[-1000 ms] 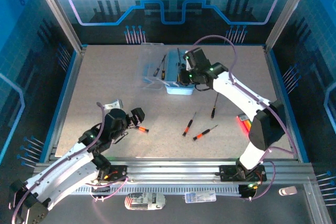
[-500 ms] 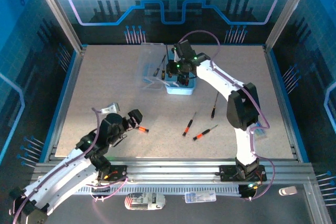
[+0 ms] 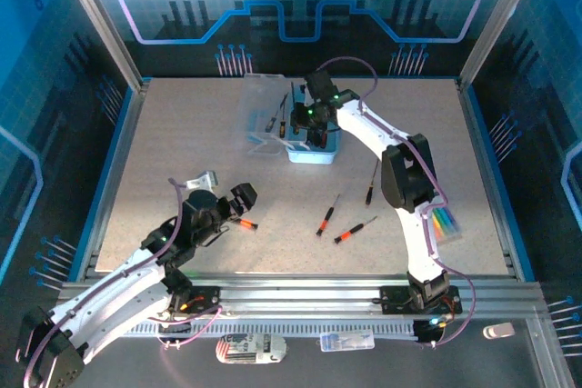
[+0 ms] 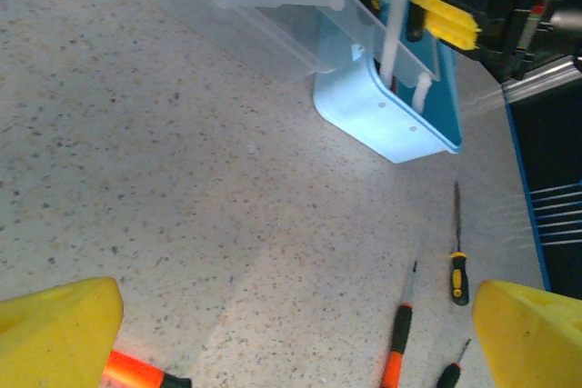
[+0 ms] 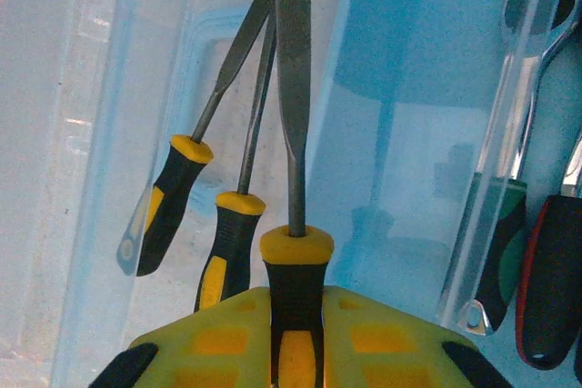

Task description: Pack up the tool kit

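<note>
The pale-blue tool kit box stands at the back centre with its clear lid folded open to the left. My right gripper hangs over the box, shut on a black-and-yellow screwdriver with its blade pointing away. Two more screwdrivers and a ratchet wrench lie inside. My left gripper is open low over the table, an orange-handled screwdriver by its left finger. Three screwdrivers lie loose mid-table.
A small multicoloured pack lies beside the right arm's lower link. A blue frame borders the speckled table. In the left wrist view a yellow-handled screwdriver and an orange one lie ahead.
My right gripper has moved left to above the box with the screwdriver, its elbow swinging inward. My left gripper has shifted slightly beside the orange-handled screwdriver.
</note>
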`<state>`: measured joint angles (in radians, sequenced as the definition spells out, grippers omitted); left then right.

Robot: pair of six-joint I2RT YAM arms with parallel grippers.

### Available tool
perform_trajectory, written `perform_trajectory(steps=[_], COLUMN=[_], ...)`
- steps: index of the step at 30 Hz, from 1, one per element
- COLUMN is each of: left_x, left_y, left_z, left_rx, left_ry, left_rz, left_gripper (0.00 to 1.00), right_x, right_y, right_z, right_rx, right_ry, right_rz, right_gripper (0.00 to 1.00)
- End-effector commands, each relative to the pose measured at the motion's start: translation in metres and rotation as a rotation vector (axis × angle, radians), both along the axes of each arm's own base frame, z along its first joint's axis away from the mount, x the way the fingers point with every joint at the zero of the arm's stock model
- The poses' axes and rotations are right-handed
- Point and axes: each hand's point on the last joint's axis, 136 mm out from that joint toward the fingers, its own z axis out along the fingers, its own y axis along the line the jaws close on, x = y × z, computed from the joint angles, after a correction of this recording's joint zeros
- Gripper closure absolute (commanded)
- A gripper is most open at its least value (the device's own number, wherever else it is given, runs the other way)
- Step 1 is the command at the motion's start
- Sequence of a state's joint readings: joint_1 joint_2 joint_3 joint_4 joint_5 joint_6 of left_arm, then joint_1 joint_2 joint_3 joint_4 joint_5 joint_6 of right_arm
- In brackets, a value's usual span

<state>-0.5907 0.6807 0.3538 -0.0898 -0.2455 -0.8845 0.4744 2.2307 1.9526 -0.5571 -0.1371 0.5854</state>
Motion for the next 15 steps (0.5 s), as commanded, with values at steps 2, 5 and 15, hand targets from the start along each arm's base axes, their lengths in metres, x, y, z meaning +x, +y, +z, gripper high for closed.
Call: perform_trajectory(steps=[2, 5, 15], left_x=[0.0033, 0.0043, 0.0054], left_y=[-0.0024, -0.0035, 0.0], left_z=[0.003, 0.0034, 0.0006], left_rx=[0.004, 0.005, 0.037], left_ry=[-0.033, -0.033, -0.015], left_rz=[-0.019, -0.023, -0.008], left_gripper=[0.01, 0.01, 0.01], right_x=[-0.0005, -0.0015, -0.0017], right_y=[0.0087, 0.0139, 0.0127], right_z=[-0.0118, -0.0119, -0.017], right_rx=[0.037, 0.052, 0.042], right_ry=[0.053, 0.064, 0.087], right_rz=[-0.001, -0.004, -0.05], right_gripper=[0.82, 0.81, 0.7])
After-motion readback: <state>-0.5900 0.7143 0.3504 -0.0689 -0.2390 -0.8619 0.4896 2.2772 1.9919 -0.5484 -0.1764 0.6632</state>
